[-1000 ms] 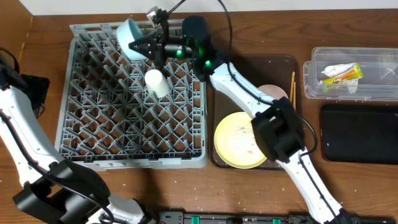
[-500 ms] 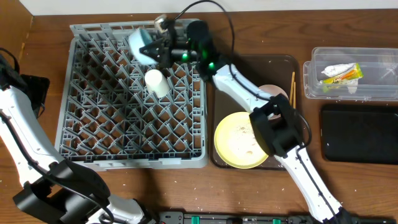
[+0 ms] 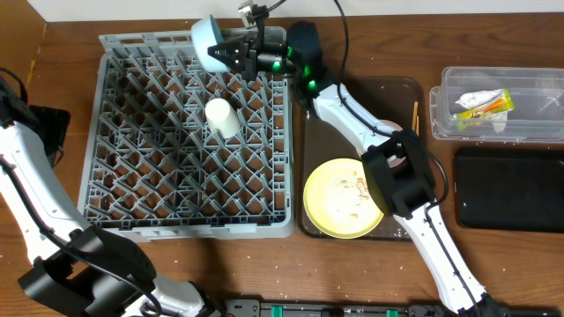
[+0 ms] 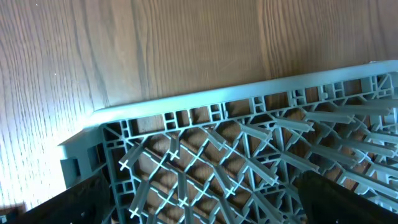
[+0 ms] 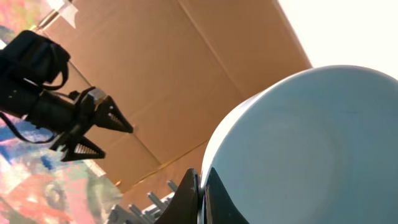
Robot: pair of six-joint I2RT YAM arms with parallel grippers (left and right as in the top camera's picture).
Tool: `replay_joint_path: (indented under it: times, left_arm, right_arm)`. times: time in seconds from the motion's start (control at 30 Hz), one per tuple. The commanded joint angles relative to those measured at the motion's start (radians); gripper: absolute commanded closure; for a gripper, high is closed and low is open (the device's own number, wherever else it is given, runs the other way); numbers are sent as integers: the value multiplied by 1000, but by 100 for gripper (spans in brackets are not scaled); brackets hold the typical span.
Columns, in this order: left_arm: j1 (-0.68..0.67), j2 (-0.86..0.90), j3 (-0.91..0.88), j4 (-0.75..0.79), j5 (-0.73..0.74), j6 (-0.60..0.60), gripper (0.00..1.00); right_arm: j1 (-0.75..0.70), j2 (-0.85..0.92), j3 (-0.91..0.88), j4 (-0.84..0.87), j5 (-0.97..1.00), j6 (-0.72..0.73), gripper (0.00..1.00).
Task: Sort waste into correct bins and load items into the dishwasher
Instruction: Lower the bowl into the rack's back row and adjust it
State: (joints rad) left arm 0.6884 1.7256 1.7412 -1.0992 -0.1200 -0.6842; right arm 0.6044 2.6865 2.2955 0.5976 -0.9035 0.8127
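The blue bowl (image 3: 205,38) is clamped in the right gripper (image 3: 227,53) over the rack (image 3: 115,176) at the counter's far edge, left gripper (image 4: 211,202) spread; cup (image 3: 220,116) racked, wrapper (image 3: 483,104) binned, plate (image 3: 339,198) and chopsticks (image 3: 415,119) outstanding.

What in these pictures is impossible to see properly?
The blue bowl: right wrist view shows only part; the picture's edges cut off the rest.
The left jaws: left wrist view catches only dark tips at the bottom edge, in front of the grey rack.
The specks on the yellow plate: too small overhead to identify.
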Motion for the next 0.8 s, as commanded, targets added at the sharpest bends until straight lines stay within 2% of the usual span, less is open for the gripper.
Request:
replay_joint_path:
  times: [0.0, 0.27, 0.63, 0.77]
  left_arm:
    - [3, -20, -3, -4, -20, -9, 2]
    - [3, -20, -3, -4, -20, -9, 2]
    - [3, -20, -3, -4, -20, -9, 2]
    - [3, -20, -3, -4, -20, -9, 2]
  right_arm:
    - [47, 14, 19, -26, 23, 37, 99]
    - [74, 76, 19, -70, 54, 26, 99]
    - [-27, 96, 24, -67, 28, 56, 99]
    - [-54, 96, 24, -67, 3, 56, 91]
